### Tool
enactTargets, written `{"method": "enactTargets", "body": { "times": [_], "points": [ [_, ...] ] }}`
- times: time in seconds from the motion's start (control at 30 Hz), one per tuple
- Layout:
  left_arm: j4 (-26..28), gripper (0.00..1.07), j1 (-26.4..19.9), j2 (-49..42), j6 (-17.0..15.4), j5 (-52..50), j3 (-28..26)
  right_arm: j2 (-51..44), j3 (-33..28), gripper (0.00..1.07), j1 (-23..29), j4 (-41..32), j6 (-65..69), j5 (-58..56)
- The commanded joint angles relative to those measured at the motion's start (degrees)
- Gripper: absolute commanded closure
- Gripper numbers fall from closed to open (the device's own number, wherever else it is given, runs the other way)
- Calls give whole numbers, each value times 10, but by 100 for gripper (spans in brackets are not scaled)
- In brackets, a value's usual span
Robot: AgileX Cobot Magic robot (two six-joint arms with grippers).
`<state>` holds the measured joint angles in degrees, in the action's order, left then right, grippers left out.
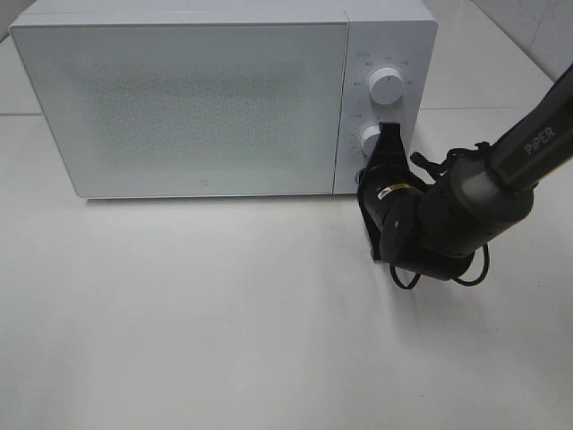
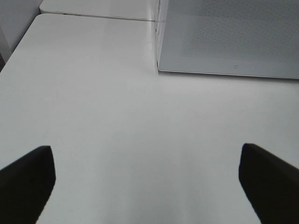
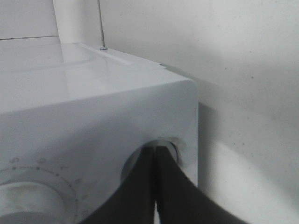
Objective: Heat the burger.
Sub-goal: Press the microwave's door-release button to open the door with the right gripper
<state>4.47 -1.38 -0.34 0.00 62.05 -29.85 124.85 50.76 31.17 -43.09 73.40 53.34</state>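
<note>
Squarely at the back of a white table (image 1: 179, 340), a white microwave (image 1: 394, 27) stands with its door (image 1: 179, 107) shut flush against the body, the speckled panel giving no view of the inside. The burger shows in none of the three views; whether it lies behind that closed door cannot be told from here. On the control strip to the right of the door sit two round white dials, the upper knob (image 1: 386, 83) and the lower knob (image 1: 367, 140), one above the other. The right gripper (image 1: 390, 134), at the end of a black arm (image 1: 501, 170) reaching in from the right edge of the high view, points at the lower knob with its two fingers pressed together into a single dark wedge, nothing between them. The wrist view puts those joined tips right at the rim of the knob, beside it rather than around it; whether they actually touch it is not clear. A black cable (image 1: 470, 269) loops under the wrist. The left gripper (image 2: 145, 156) is out of sight in the high view, but its own camera shows its two dark fingers (image 2: 28, 182) spread wide apart above bare tabletop, holding nothing, with the lower corner of the microwave door ahead of it and well apart. A seam in the table runs along behind the microwave, and the white tabletop fills the background of the right wrist view.
</note>
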Motion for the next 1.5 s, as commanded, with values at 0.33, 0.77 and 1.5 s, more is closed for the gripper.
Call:
{"method": "enactTargets", "body": {
  "times": [0.33, 0.77, 1.5],
  "points": [
    [3, 7, -1, -9, 0, -8, 1, 24, 69, 107, -5, -5, -8, 108],
    [3, 7, -1, -9, 0, -8, 1, 30, 96, 107, -5, -4, -21, 132],
    [3, 7, -1, -9, 0, -8, 1, -10, 41, 107, 2, -2, -16, 70]
  ]
}}
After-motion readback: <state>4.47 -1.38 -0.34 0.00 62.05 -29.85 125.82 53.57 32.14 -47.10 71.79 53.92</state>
